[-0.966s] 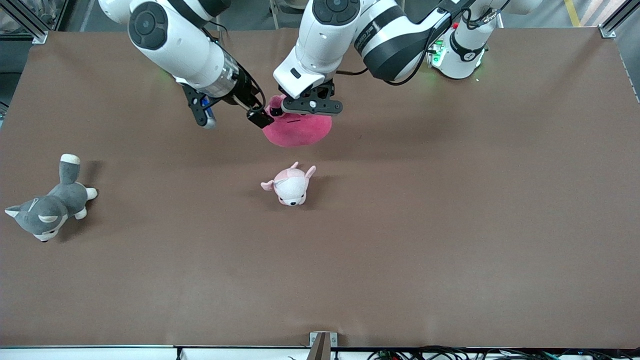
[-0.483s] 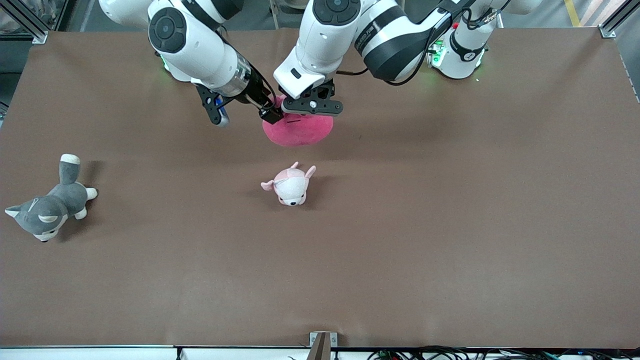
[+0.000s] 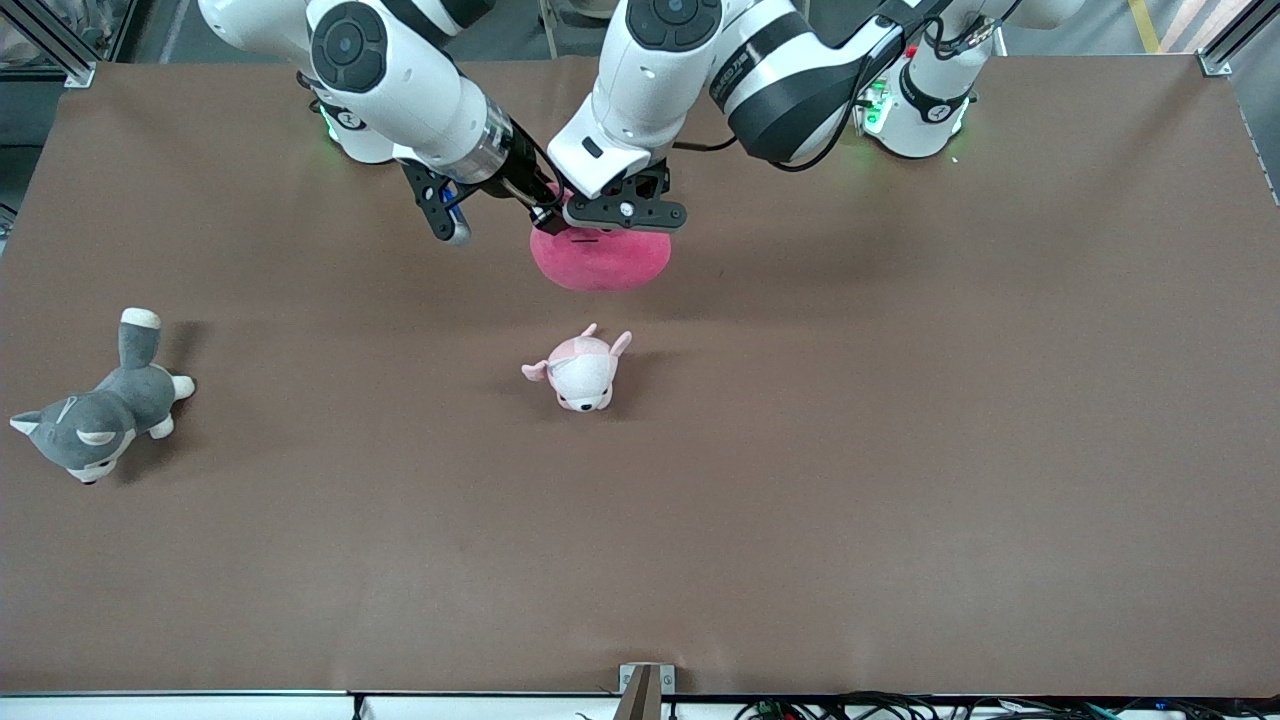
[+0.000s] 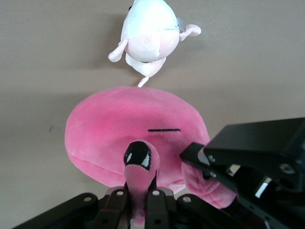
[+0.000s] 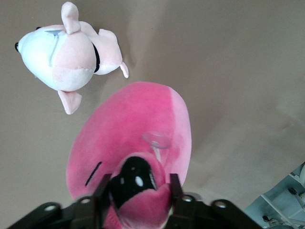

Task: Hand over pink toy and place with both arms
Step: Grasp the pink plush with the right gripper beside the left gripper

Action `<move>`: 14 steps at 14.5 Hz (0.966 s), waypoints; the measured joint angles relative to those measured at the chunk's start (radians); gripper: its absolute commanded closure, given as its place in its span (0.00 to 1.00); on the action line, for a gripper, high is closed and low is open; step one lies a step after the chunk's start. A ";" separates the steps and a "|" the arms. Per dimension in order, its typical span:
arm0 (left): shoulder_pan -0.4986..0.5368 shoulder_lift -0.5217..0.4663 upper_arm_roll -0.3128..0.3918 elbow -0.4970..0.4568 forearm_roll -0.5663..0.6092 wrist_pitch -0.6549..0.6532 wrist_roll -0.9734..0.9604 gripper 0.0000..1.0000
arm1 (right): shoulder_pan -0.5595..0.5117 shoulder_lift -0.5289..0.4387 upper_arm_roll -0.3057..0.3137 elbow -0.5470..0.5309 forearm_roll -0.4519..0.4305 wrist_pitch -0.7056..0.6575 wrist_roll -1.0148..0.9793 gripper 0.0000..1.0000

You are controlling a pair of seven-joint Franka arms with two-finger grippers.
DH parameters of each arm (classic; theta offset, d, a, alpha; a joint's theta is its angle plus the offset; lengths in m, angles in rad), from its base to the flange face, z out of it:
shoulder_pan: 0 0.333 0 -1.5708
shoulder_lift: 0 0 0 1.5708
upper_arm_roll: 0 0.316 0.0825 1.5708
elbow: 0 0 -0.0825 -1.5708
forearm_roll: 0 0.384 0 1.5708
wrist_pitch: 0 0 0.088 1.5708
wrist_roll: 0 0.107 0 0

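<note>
Since 1 s ago the right arm has swung in toward the left arm, so the right hand (image 3: 541,208) now sits at the pink toy (image 3: 600,262), held up over the table (image 3: 900,400) near the robots' bases.

Front view: left hand (image 3: 622,215) on top of toy, clenched on it. Right hand at toy's edge on the right arm's side; grip hidden here. Small pale pink plush (image 3: 580,372) lies on table nearer the camera than the toy; grey husky plush (image 3: 95,420) well apart, toward right arm's end.

Left wrist view: left hand (image 4: 137,200) pinches a flap of toy (image 4: 133,133) w/ dark eye. Right hand (image 4: 224,174) touches toy alongside.

Right wrist view: right hand (image 5: 138,193) has its fingers (image 5: 101,191) either side of a toy (image 5: 138,129) fold w/ dark eye, closing on it.

Judgement: handover mid-step, both hands on toy; left release should come next, placing not yet done.
</note>
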 measured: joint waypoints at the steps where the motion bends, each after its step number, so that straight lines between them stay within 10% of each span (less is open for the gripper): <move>1: 0.000 0.000 0.000 0.000 0.000 0.000 0.000 0.94 | 0.000 0.000 -0.001 0.000 0.003 0.002 0.000 0.99; 7: 0.000 0.000 0.000 0.000 0.000 0.000 0.000 0.86 | 0.000 -0.004 -0.011 0.000 0.009 0.007 0.000 1.00; 9: 0.000 0.000 0.000 0.001 0.000 0.000 0.000 0.20 | -0.001 -0.006 -0.015 0.000 0.009 0.007 0.000 1.00; 11: 0.000 0.000 0.000 0.005 0.000 0.000 0.000 0.00 | -0.007 -0.006 -0.018 0.000 0.009 0.009 0.000 1.00; 14: 0.003 -0.005 0.000 0.020 0.001 0.000 0.000 0.00 | -0.052 -0.010 -0.025 0.001 0.009 0.006 -0.031 1.00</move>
